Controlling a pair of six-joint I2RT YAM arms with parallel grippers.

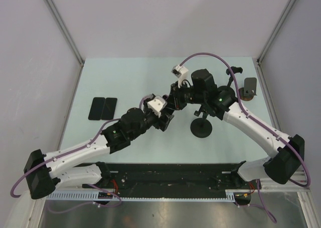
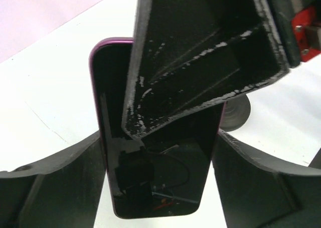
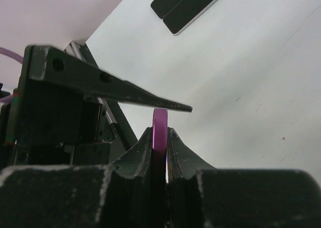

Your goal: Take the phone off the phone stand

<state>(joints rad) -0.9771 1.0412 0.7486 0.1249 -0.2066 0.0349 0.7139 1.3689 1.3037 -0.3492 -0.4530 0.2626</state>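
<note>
The phone [image 2: 165, 183] has a black screen and a purple rim. It is held in the air between both grippers, left of the black phone stand [image 1: 202, 128], whose round base stands on the table with nothing on it. My right gripper [image 3: 160, 133] is shut on the phone's faces; the phone [image 3: 160, 119] shows edge-on there. My left gripper [image 2: 158, 135] has its fingertips [image 2: 95, 143] against the phone's two long edges. Both grippers meet at mid-table [image 1: 170, 107], and the phone is hidden there.
Two dark phones [image 1: 103, 108] lie flat side by side at the table's left, also in the right wrist view [image 3: 185, 6]. A second small stand [image 1: 249, 87] sits at the far right by the frame post.
</note>
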